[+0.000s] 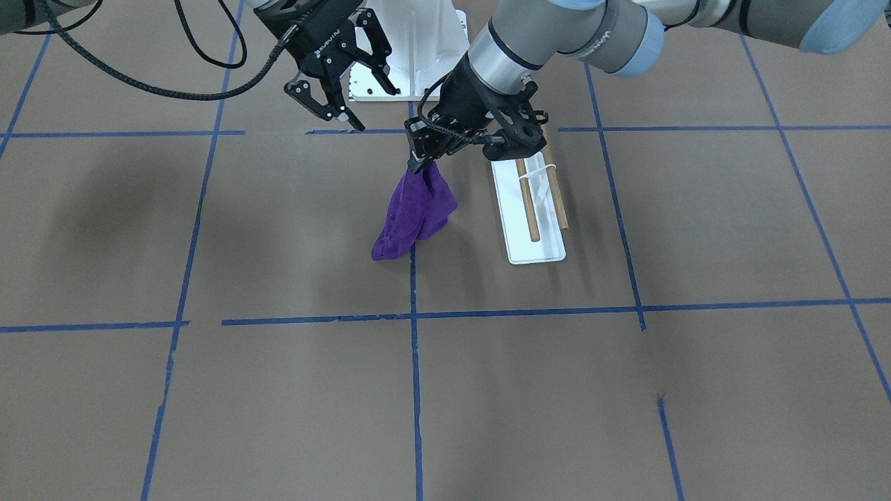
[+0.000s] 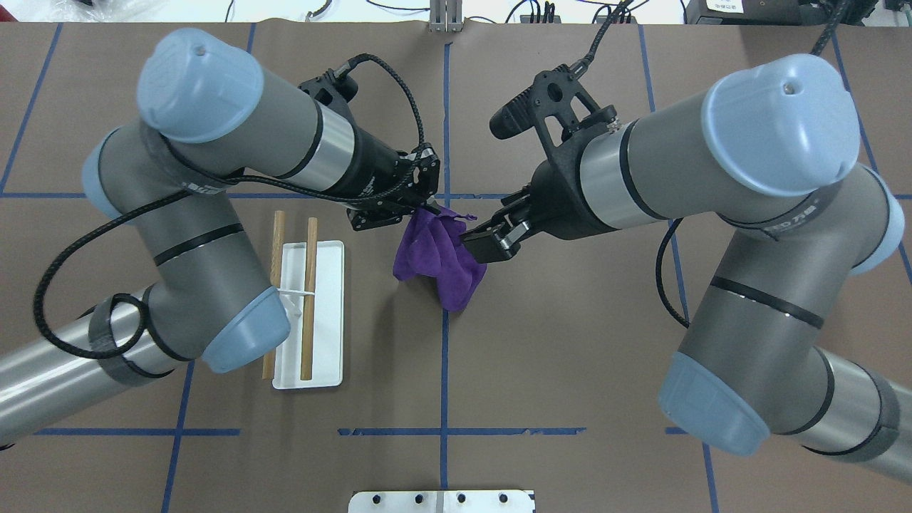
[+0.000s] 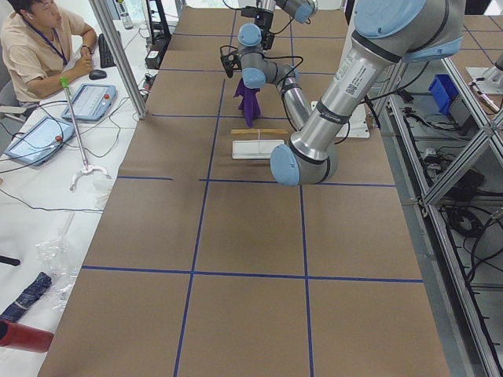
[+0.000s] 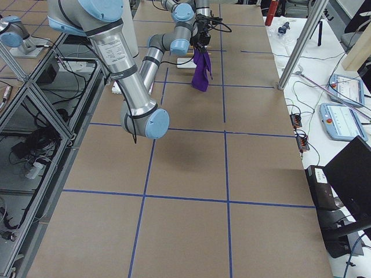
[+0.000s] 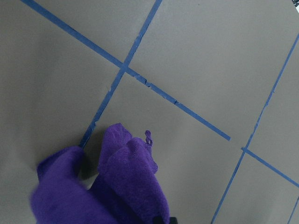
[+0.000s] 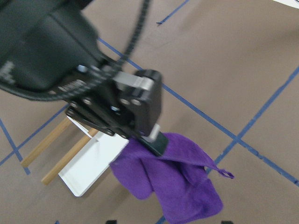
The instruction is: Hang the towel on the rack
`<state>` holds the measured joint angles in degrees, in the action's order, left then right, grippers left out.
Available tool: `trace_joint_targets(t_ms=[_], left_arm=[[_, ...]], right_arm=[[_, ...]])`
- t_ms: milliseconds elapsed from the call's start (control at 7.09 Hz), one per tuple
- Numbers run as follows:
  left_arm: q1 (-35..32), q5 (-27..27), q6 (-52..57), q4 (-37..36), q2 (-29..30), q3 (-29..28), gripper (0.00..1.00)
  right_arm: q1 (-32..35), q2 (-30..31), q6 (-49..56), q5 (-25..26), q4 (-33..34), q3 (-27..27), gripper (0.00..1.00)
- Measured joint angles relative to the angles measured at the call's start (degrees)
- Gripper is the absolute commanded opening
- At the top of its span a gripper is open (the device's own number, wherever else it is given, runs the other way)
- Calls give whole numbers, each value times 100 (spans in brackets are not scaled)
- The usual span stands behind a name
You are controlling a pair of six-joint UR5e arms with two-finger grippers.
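Note:
A purple towel hangs bunched from my left gripper, which is shut on its top edge. The towel also shows in the overhead view, the left wrist view and the right wrist view. The rack has two wooden dowels joined by a white band on a small white tray base. It lies on the table beside the towel, under my left wrist, and shows in the overhead view. My right gripper is open and empty, close to the towel's other side.
The large white bolted pedestal stands behind the grippers at the robot's base. Blue tape lines cross the brown table. An operator sits at a side desk beyond the table's far edge.

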<state>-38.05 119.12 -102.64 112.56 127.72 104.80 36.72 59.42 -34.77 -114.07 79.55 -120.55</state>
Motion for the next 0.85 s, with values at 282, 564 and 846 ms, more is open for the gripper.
trace_joint_targets(t_ms=[282, 564, 846], left_arm=[[-244, 45, 690, -30, -540, 630, 0], [-363, 63, 1583, -32, -1211, 1178, 0], [-383, 65, 2324, -9, -1940, 1534, 0]], right_arm=[[688, 414, 45, -599, 432, 105, 100], [1355, 762, 855, -861, 1236, 273, 100], [1979, 1287, 2150, -842, 1894, 392, 100]])
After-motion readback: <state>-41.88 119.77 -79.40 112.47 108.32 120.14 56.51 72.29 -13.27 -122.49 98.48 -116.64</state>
